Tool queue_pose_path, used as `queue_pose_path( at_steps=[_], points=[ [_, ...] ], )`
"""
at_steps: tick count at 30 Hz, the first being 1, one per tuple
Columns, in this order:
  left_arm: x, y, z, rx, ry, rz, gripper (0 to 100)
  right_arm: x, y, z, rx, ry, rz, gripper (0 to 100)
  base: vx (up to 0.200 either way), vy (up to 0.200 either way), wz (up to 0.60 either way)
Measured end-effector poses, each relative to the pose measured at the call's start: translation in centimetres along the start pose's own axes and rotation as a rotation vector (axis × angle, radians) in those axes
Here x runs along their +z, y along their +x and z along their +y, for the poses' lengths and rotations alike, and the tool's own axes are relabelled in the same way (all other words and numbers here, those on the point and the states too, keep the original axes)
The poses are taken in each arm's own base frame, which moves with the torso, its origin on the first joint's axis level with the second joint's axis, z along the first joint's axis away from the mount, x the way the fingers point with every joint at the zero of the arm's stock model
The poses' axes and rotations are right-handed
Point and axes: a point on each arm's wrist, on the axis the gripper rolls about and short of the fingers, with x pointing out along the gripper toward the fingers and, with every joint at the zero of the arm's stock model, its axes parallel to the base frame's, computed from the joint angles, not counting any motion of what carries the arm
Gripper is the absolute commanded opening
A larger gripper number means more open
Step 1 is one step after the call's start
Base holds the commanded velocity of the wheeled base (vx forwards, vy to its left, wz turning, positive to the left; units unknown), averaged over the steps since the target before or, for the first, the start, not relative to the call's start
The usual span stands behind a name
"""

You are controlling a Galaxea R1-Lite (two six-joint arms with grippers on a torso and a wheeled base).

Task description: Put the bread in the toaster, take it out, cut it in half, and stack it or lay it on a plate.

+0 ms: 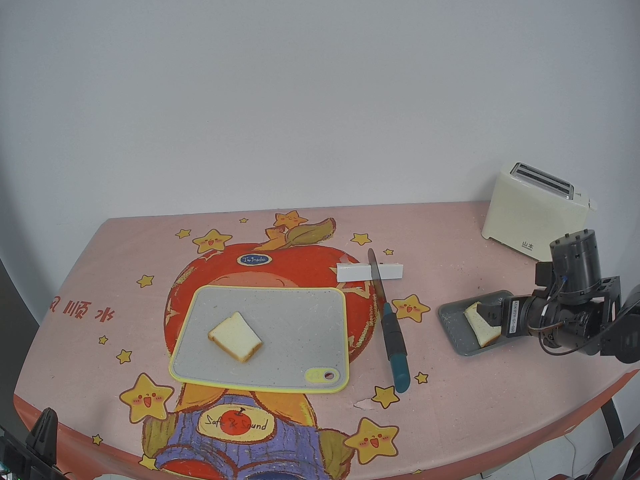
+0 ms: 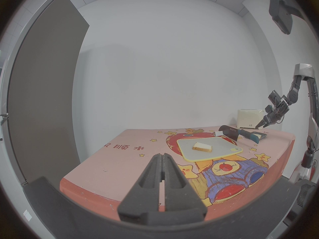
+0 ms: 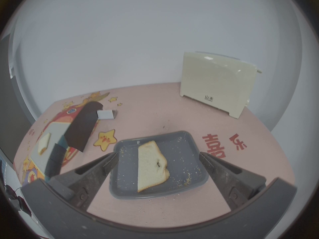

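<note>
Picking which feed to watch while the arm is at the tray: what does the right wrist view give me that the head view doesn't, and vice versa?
Right wrist view adds: crumbs on the grey tray, red characters on the table beside it, and the right claw open, fingers spread either side of the half slice, clear of it. Head view adds: the top slots of the toaster and the whole cutting board around the other half slice. Shared: tray, both bread halves, knife, toaster.
</note>
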Motion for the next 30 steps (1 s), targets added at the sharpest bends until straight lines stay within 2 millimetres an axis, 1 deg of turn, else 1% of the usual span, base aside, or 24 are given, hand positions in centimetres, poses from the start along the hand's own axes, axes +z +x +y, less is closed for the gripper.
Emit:
queue_pose_path(
  at_steps=[7,12,20,22,30],
  points=[
    [0.0,0.0,0.0,0.0,0.0,0.0,0,1.2,-3.4,-0.5,0.051,-0.02,-0.109,100,0.0,0.0,0.0],
    [0.0,0.0,0.0,0.0,0.0,0.0,0,1.4,-5.4,-1.1,0.099,-0.049,-0.167,100,0.0,0.0,0.0],
    [0.0,0.0,0.0,0.0,0.0,0.0,0,1.8,-7.3,-1.6,0.142,-0.055,-0.23,100,0.0,0.0,0.0],
    [0.0,0.0,0.0,0.001,0.0,0.0,0,2.3,-7.9,-1.7,0.15,-0.051,-0.263,100,0.0,0.0,0.0],
    [0.0,0.0,0.0,0.0,0.001,0.0,0,5.8,-11.8,-1.8,0.223,0.055,-0.444,100,0.0,0.0,0.0]
  ],
)
